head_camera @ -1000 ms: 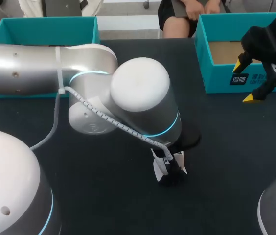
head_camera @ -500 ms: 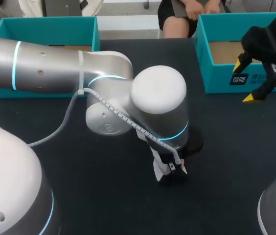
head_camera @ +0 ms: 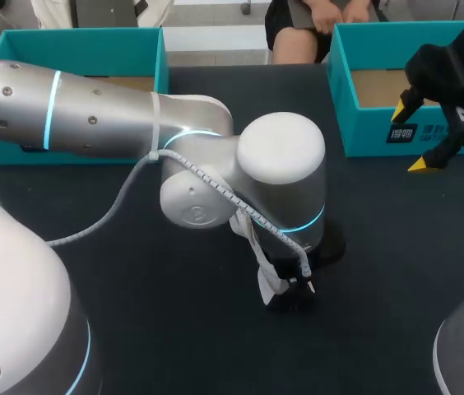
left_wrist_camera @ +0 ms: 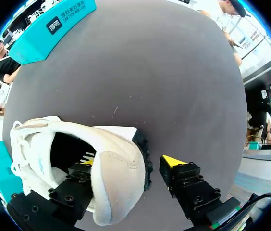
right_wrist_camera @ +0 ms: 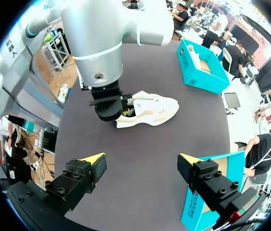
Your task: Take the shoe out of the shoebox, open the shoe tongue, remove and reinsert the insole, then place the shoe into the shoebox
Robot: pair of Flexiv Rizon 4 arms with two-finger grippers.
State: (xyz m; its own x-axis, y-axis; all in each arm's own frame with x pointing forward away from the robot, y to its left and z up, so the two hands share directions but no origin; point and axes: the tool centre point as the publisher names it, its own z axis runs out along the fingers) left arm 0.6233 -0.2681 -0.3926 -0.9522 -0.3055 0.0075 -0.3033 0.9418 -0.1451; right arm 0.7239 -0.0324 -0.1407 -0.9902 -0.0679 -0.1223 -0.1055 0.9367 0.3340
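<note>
My left gripper (left_wrist_camera: 129, 162) has swung further over the shoe (left_wrist_camera: 118, 178): fingers spread, one inside the heel, one just outside. Insole removal looks near. My right gripper (right_wrist_camera: 142, 158) hangs spread.

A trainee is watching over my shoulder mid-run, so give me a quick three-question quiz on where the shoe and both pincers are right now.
1. True or false: the white low-top lace-up sneaker sits inside a teal box.
2. How does the left pincer stand at the sneaker? A) both fingers inside it; B) one finger inside the heel opening, one outside the heel; C) well clear of it.
3. Fill in: the right pincer is ____ (open/shut) and holds nothing.

Key: 1 false, it lies on the dark matte table; 2 B; 3 open.
</note>
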